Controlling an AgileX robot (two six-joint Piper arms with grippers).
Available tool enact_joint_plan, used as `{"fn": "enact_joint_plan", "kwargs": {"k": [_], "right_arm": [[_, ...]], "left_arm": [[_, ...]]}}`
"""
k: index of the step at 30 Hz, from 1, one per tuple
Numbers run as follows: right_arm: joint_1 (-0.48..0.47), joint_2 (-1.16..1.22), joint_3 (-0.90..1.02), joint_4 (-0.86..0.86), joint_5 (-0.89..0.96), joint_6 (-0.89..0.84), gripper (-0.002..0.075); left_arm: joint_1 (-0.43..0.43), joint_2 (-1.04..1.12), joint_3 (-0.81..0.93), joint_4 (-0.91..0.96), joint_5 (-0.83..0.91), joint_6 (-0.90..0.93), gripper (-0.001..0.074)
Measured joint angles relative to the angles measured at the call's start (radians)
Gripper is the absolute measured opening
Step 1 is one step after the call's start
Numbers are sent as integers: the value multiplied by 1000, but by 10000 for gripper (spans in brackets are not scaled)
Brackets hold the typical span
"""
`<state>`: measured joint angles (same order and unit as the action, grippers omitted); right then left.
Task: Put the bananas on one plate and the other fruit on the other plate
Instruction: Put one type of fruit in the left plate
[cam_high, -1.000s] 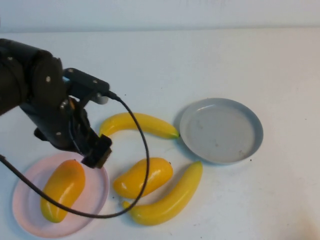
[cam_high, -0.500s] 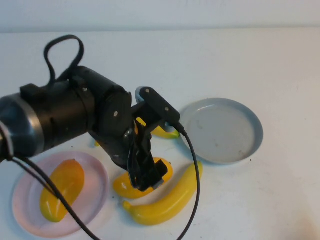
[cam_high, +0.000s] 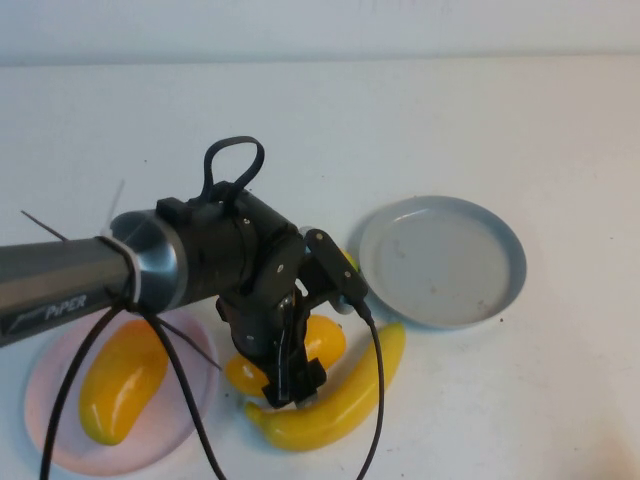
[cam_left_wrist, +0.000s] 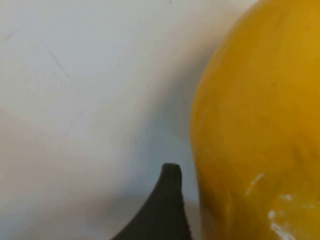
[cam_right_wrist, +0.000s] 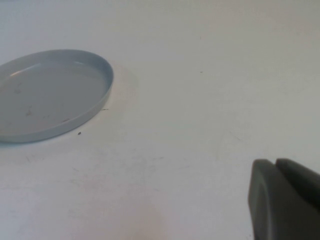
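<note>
One mango-like fruit (cam_high: 120, 378) lies on the pale pink plate (cam_high: 42, 425) at the front left. The second mango (cam_high: 322, 340) lies on the table between the two bananas. My left gripper (cam_high: 292, 385) is down over it. In the left wrist view the mango (cam_left_wrist: 255, 125) fills the space beside one dark fingertip (cam_left_wrist: 171, 172), with a small gap between them; the gripper is open. One banana (cam_high: 345, 400) lies just in front of the mango. The other banana (cam_high: 346, 262) is mostly hidden behind the arm. The grey-blue plate (cam_high: 440, 262) holds nothing. My right gripper (cam_right_wrist: 275, 165) is shut, out of the high view.
The left arm and its black cable (cam_high: 375, 400) cross over the front banana and the pink plate. In the right wrist view the grey-blue plate (cam_right_wrist: 50, 95) lies on bare white table (cam_right_wrist: 200, 100).
My left arm has swung right from above the pink plate and come down over the second mango between the bananas. The fruits and plates have not moved.
</note>
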<state>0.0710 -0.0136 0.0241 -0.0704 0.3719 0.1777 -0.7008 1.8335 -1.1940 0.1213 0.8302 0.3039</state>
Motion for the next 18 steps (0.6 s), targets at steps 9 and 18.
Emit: {"fn": "enact_joint_plan", "kwargs": {"k": [9, 18], "right_arm": [[0, 0, 0, 0, 0, 0, -17], [0, 0, 0, 0, 0, 0, -17]], "left_arm": [[0, 10, -2, 21, -3, -4, 519], [0, -35, -136, 9, 208, -136, 519]]}}
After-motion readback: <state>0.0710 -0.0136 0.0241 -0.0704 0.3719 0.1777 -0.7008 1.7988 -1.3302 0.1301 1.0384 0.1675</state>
